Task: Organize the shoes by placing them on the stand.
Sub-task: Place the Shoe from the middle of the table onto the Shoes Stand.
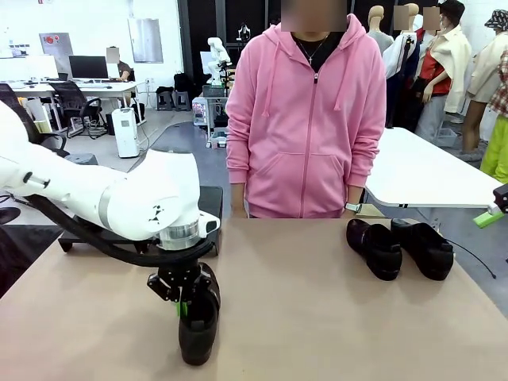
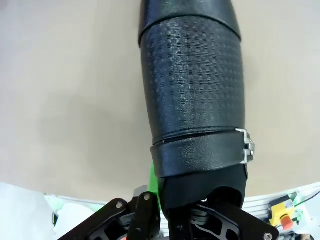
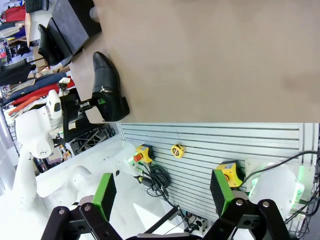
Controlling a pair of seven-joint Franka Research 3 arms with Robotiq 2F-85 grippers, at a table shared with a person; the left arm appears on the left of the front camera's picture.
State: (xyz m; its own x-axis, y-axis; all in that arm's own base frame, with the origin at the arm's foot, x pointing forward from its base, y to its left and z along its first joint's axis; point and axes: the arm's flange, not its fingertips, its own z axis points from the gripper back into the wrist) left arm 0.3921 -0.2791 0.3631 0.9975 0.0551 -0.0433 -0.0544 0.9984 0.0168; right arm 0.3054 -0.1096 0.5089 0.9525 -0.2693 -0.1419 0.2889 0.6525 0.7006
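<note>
My left gripper [image 1: 184, 305] is shut on the heel rim of a black shoe [image 1: 198, 332] that stands on the table near the front edge, left of centre. Seen from the left wrist, this shoe [image 2: 192, 85] has embossed leather and a small metal buckle, and a green pad [image 2: 154, 180] presses on its rim. Two more shoes [image 1: 373, 248] [image 1: 425, 248] lie side by side at the far right of the table. The black stand [image 1: 211, 200] sits at the far left, partly hidden behind my left arm. My right gripper [image 3: 164, 192] is open and holds nothing.
A person in a pink hoodie [image 1: 305, 119] stands at the far edge of the table, hands low behind it. In the right wrist view, another black shoe [image 3: 47, 45] lies by the stand [image 3: 75, 22]. The tan tabletop [image 1: 317, 317] is bare in the middle.
</note>
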